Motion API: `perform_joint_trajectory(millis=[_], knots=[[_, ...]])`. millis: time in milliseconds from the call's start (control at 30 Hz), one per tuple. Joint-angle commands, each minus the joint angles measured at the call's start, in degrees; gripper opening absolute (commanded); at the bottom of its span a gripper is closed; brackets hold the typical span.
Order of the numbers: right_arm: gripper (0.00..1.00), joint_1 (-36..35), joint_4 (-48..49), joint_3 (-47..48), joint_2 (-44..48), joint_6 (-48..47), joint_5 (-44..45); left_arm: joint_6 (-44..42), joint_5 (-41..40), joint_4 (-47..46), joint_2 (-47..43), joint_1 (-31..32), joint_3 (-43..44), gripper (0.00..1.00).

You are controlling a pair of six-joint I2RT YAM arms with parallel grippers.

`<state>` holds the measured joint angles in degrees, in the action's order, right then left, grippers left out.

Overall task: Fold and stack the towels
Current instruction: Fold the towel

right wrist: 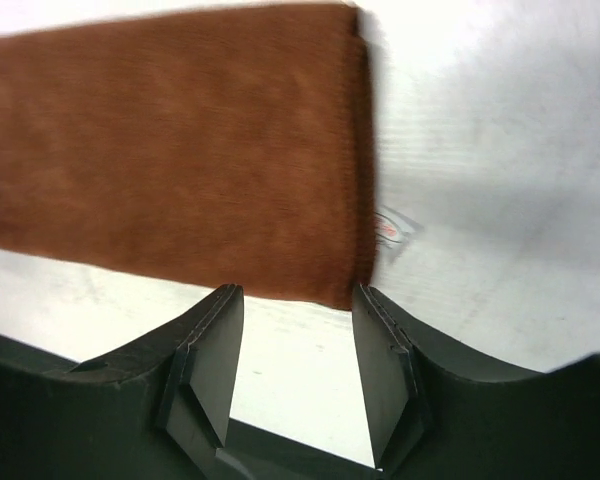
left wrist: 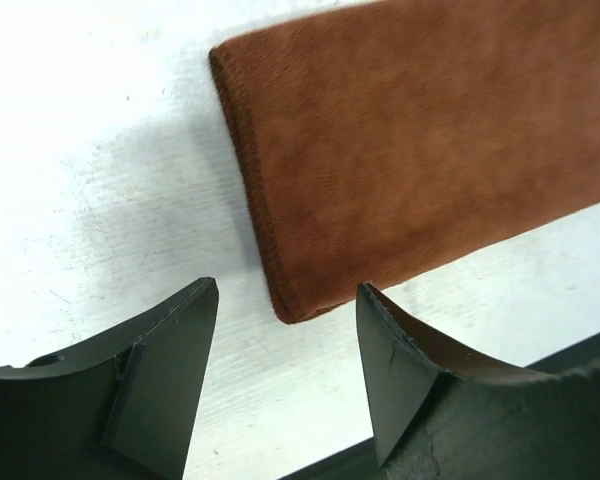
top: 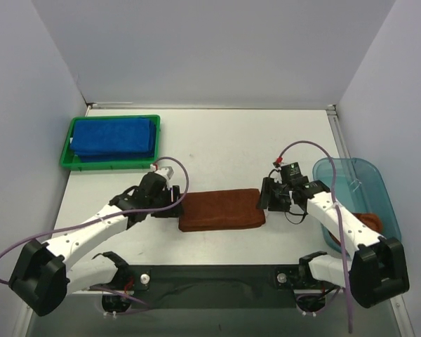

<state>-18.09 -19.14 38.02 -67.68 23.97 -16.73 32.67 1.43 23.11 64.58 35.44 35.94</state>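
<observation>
At table centre, toward the near edge: the rust-brown towel [top: 222, 210] lies flat on the white table [top: 224, 147], folded into a long narrow strip that runs left to right. It sits between the two arms, one end toward each.

Left gripper [top: 175, 205] – at the towel's left end, low over the table. In the left wrist view the jaws stand wide apart, and the left gripper [left wrist: 287, 290] has nothing clamped. The towel [left wrist: 430, 150] shows a stitched short edge, and its near corner reaches just into the gap at the fingertips [left wrist: 185, 330]. I cannot tell whether cloth and finger touch.

Right gripper [top: 266, 198] – at the towel's right end, also low. In the right wrist view the right gripper [right wrist: 297, 292] is parted moderately and holds nothing. The towel [right wrist: 180, 150] has its near corner right at the tips. The picture is slightly blurred, so contact is uncertain. A small white tag [right wrist: 392, 226] with red marking lies just beside the short edge.

Blue towels [top: 116, 137]: folded and piled in the green tray [top: 111, 166] at the far left of the table, well apart from the brown one.

Translucent teal bin [top: 379, 189]: at the right edge of the table, beside the right arm. A brown patch shows at its near end, but I cannot tell what it is.
</observation>
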Motion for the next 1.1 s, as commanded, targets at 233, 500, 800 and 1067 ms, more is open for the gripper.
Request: perform_joint_trajectory(millis=[233,500,800,1067], knots=[[0.28,-6.25,-1.70,11.11,-2.71,2.84,2.32,1.79,-1.43,-0.35,6.59,6.12,13.44,0.63],[0.26,-8.10,4.10,2.51,-7.03,6.97,-1.10,4.86,3.39,-2.63,14.87,10.79,9.42,0.48],[0.25,-7.32,4.20,-8.39,-3.25,7.94,-1.99,6.53,4.19,-3.25,11.98,12.02,0.01,0.42],[0.25,-6.35,3.84,-8.76,5.17,8.29,-3.22,6.09,3.23,0.00,7.33,12.02,0.70,0.49]])
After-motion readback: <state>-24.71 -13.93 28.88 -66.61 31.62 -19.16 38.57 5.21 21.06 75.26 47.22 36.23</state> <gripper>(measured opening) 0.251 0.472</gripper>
